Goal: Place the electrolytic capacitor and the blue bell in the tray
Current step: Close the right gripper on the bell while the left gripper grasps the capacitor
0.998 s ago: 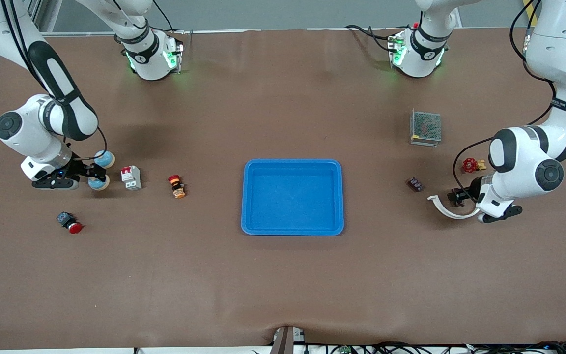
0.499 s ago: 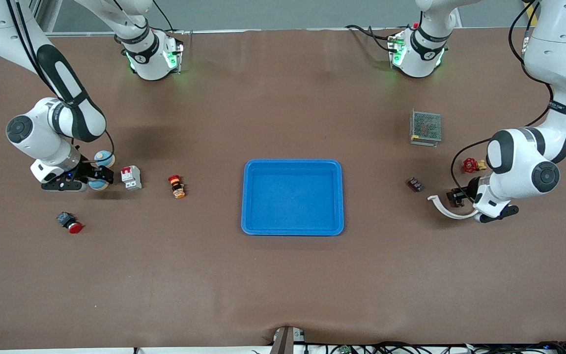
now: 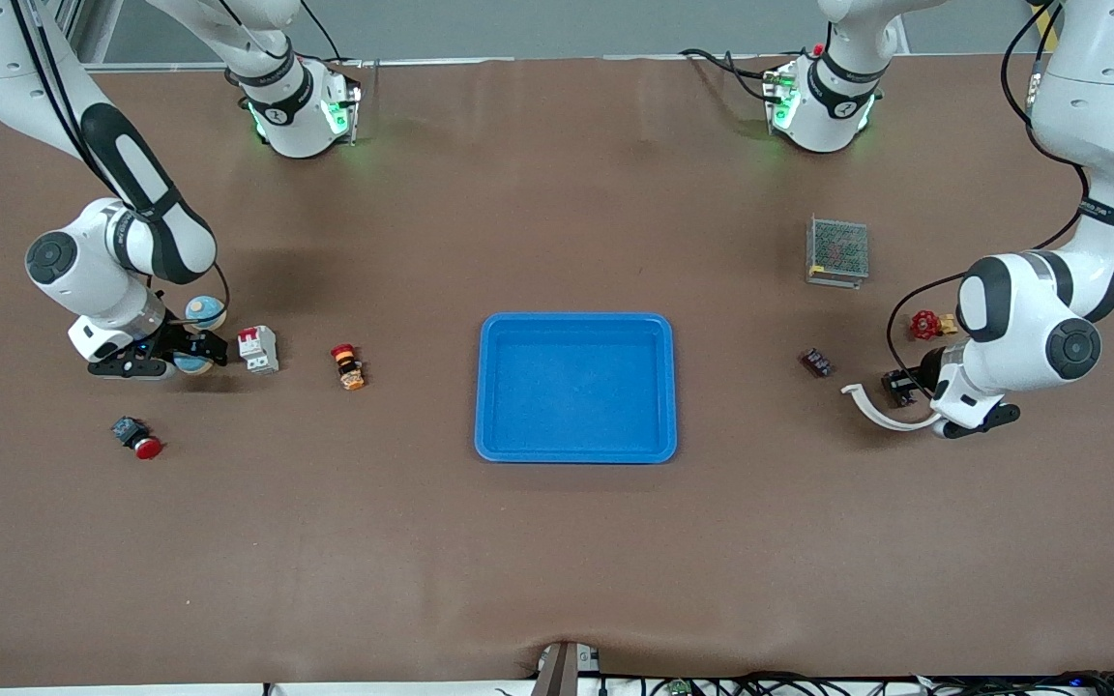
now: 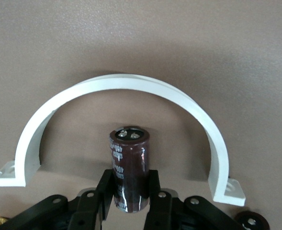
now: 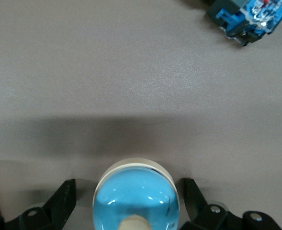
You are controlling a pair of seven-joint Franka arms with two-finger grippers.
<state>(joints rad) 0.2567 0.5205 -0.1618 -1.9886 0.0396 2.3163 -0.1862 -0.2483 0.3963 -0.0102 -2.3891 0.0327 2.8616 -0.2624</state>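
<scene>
The electrolytic capacitor, a dark brown cylinder, sits inside the curve of a white half-ring clamp near the left arm's end of the table. My left gripper is shut on its body, low over the table. The blue bell, a glossy blue dome on a white base, stands between the fingers of my open right gripper, with a gap on each side. In the front view this bell is half hidden under the right gripper. The bright blue tray lies at mid-table with nothing in it.
A second blue dome stands beside the right gripper. A white circuit breaker, an orange-red push button and a red-capped button lie nearby. A red valve wheel, a small dark part and a mesh box sit near the left arm.
My left gripper's fingers have closed onto the capacitor. My right arm has slid toward the circuit breaker, bringing its open fingers around the bell.
</scene>
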